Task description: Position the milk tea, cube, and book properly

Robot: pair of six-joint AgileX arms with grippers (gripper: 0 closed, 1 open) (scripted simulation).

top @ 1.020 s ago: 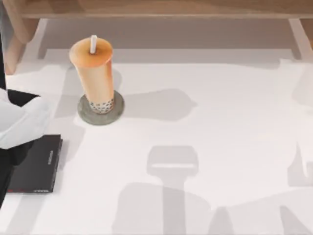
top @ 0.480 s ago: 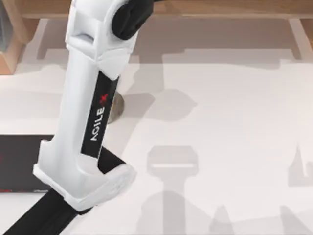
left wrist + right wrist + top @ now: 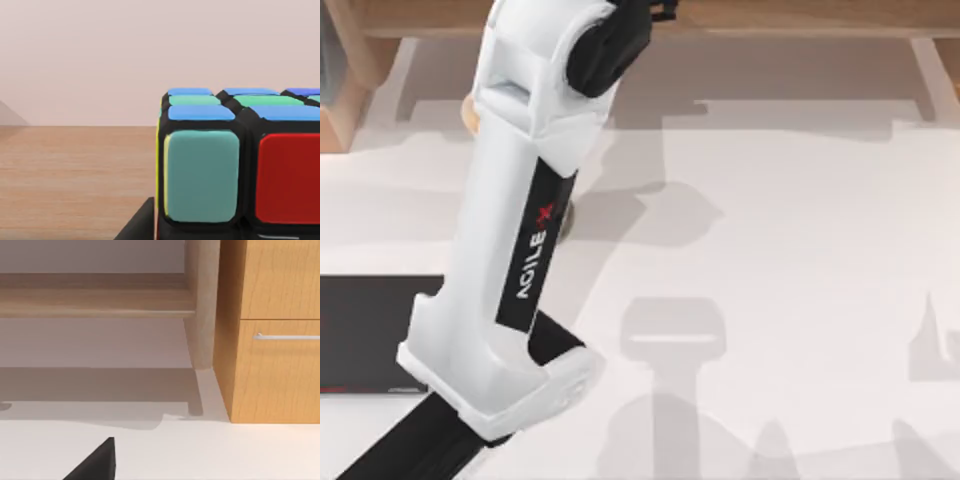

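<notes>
Top view: one left arm [image 3: 520, 200] of the AgileX pair reaches from the table's lower left toward the wooden shelf [image 3: 770, 15] at the far edge, hiding all but an orange sliver of the one milk tea [image 3: 468, 112] at upper left; one thin black book [image 3: 365, 330] lies flat at the left edge. Left wrist view: one cube [image 3: 240, 160], with blue, green, teal and red tiles, sits close before the camera above a wooden surface [image 3: 75, 175]; whether this gripper grasps it cannot be told. Right wrist view: one wooden drawer front [image 3: 280, 370] with one metal handle [image 3: 287, 336] stands beside the white table [image 3: 210, 450].
</notes>
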